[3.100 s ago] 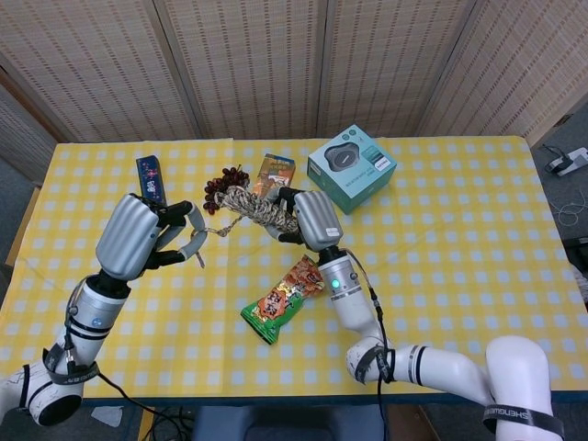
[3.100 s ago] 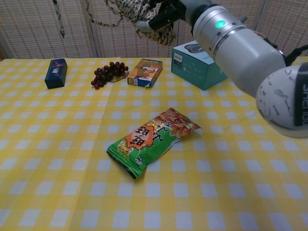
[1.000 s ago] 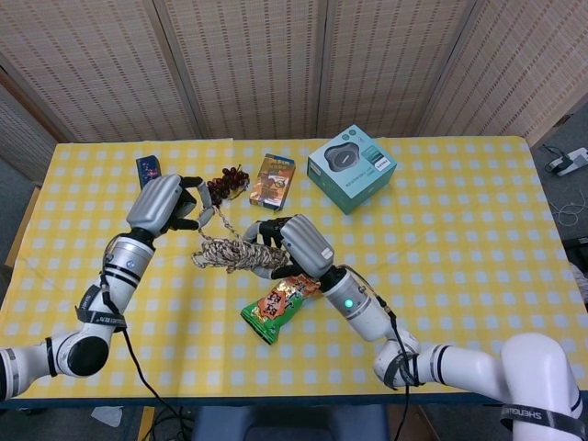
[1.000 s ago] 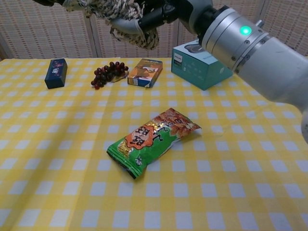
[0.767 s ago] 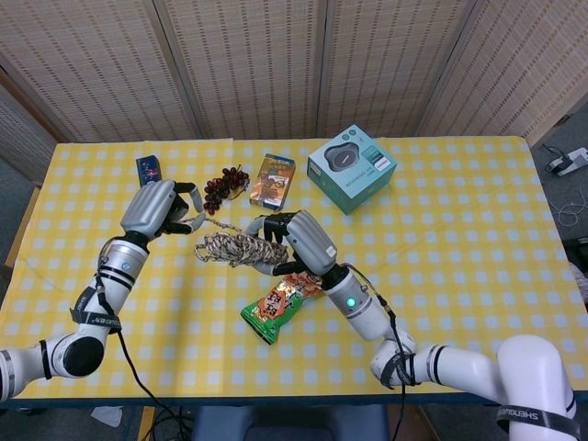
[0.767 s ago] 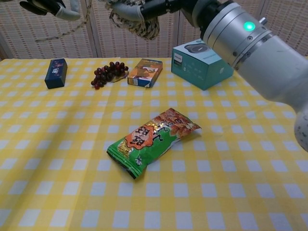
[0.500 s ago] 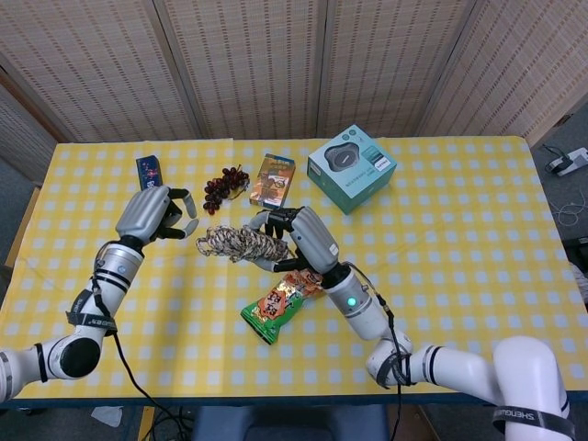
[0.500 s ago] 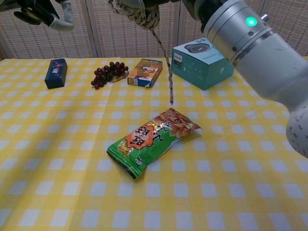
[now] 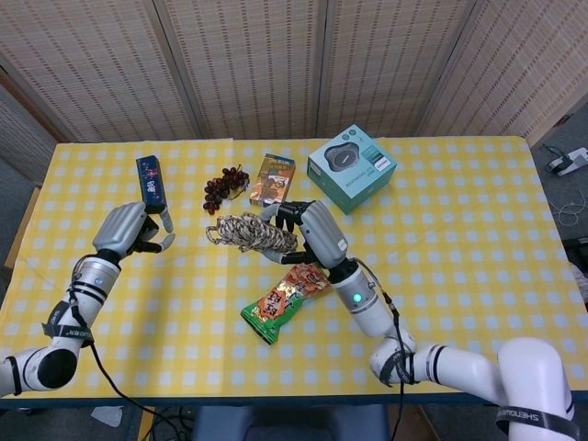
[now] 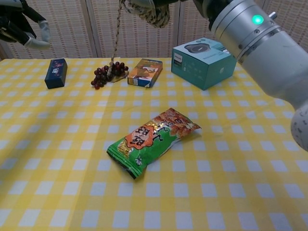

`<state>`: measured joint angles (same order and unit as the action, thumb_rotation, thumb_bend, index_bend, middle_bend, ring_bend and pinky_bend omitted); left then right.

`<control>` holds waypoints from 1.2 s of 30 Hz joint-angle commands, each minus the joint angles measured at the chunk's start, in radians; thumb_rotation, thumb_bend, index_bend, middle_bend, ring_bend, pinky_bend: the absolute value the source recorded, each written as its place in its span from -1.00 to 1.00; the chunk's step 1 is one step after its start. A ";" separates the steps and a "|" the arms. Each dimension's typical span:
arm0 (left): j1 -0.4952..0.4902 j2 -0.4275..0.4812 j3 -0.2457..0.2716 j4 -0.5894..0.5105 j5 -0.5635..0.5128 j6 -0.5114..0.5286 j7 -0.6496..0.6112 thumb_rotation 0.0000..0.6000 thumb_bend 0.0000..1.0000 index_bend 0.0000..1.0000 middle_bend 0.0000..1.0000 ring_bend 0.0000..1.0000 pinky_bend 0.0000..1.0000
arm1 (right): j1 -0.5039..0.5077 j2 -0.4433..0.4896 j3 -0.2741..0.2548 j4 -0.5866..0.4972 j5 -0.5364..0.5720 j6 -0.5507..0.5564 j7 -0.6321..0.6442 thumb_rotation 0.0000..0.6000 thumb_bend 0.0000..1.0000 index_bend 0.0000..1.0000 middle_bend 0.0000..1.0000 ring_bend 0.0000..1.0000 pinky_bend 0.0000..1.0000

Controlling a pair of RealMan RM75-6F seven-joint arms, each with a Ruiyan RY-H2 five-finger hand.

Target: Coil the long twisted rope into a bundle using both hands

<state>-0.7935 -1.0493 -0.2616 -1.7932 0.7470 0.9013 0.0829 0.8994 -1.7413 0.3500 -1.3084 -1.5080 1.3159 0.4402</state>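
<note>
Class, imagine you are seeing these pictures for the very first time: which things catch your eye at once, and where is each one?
First, the coiled rope held above the table by the right hand, mid-scene, one loose end dangling in the chest view. Next, the green and orange snack bag lying on the yellow checked tablecloth just in front of that hand. At the far left, the left hand hovers holding nothing.
</note>
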 commanded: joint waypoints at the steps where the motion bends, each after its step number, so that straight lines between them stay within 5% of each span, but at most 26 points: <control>1: 0.025 0.014 0.017 0.007 0.036 0.008 -0.013 1.00 -0.28 0.37 0.98 0.90 1.00 | -0.016 0.066 -0.020 -0.048 0.024 -0.054 -0.064 1.00 -0.41 0.83 0.40 0.19 0.31; 8: 0.089 0.023 0.058 0.016 0.131 0.068 -0.012 1.00 -0.28 -0.01 0.57 0.42 0.89 | -0.053 0.159 -0.051 -0.110 0.063 -0.114 -0.142 1.00 -0.39 0.83 0.39 0.19 0.31; 16: 0.161 0.008 0.089 0.046 0.231 0.200 0.031 1.00 -0.29 -0.20 0.10 -0.03 0.25 | -0.082 0.245 -0.098 -0.152 0.097 -0.197 -0.191 1.00 -0.39 0.83 0.39 0.19 0.31; 25: 0.264 -0.021 0.115 0.091 0.343 0.378 0.062 1.00 -0.32 -0.28 -0.08 -0.19 0.05 | -0.103 0.285 -0.146 -0.139 0.103 -0.260 -0.197 1.00 -0.39 0.83 0.39 0.18 0.31; 36: 0.354 0.005 0.135 0.096 0.402 0.442 0.046 1.00 -0.34 -0.29 -0.11 -0.23 -0.08 | -0.128 0.290 -0.158 -0.123 0.086 -0.247 -0.167 1.00 -0.39 0.83 0.39 0.19 0.31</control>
<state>-0.4450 -1.0478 -0.1285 -1.6971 1.1459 1.3392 0.1304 0.7735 -1.4523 0.1926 -1.4306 -1.4203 1.0665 0.2706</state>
